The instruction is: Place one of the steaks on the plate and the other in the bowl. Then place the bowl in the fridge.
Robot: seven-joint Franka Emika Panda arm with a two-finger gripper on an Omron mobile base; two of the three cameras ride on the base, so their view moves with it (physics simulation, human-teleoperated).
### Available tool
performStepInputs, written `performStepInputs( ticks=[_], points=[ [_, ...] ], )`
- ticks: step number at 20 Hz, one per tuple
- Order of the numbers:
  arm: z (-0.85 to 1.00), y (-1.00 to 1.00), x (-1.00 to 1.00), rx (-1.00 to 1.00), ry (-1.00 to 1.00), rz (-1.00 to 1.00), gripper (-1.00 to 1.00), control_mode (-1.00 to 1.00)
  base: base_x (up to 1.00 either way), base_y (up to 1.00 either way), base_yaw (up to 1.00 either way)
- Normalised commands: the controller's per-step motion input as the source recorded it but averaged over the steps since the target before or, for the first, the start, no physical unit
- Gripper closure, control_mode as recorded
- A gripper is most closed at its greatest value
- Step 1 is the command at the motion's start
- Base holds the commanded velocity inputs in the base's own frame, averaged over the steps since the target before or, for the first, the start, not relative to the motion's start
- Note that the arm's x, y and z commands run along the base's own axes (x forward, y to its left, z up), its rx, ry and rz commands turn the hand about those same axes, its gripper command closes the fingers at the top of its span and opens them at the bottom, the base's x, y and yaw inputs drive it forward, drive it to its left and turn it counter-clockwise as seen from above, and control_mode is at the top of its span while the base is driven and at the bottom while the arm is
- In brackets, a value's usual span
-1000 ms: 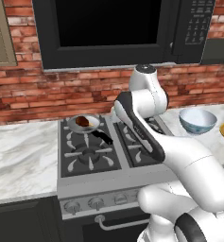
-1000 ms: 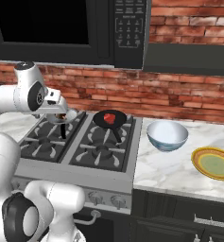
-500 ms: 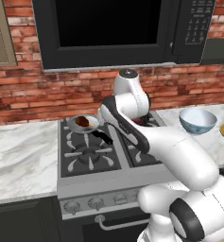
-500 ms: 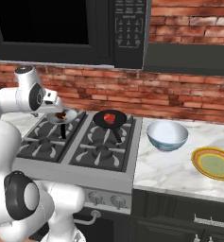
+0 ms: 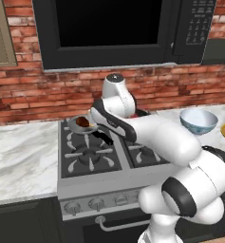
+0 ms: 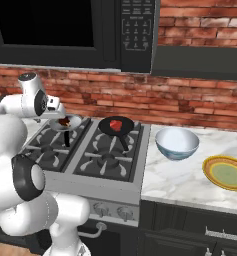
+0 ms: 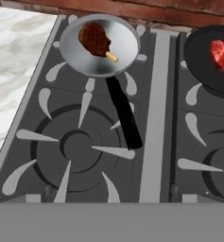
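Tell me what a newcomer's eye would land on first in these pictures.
First, the white arm bending over the stove, reaching toward the silver pan on the back left burner, where the dark brown steak lies. Next, the bright red steak in the black pan on the back right burner. On the marble counter right of the stove stand the pale bowl and, further right, the yellow plate, both without meat.

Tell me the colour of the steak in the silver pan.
Dark brown steak, clearest in the hand view.
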Motion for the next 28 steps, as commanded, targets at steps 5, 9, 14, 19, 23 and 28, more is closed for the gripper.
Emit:
performStepInputs(
  ticks=[5,9,14,19,23,28],
  points=[
    [-0.16,0.04,0.49,0.00,0.01,0.01,-1.00,-1.00,0.00,0.00,0.00],
    [-0.20,0.15,0.41,0.00,0.02,0.00,-1.00,-1.00,0.00,0.00,0.00],
    [-0.25,0.18,0.36,0.01,0.01,0.00,-1.00,-1.00,0.00,0.00,0.00],
    [-0.27,0.23,0.42,-0.01,0.00,0.00,-1.00,-1.00,0.00,0.00,0.00],
    [-0.17,0.17,0.47,-0.03,0.00,0.00,-1.00,-1.00,0.00,0.00,0.00],
    [-0.07,0.07,0.37,-0.01,0.00,0.00,-1.00,-1.00,0.00,0.00,0.00]
  ],
)
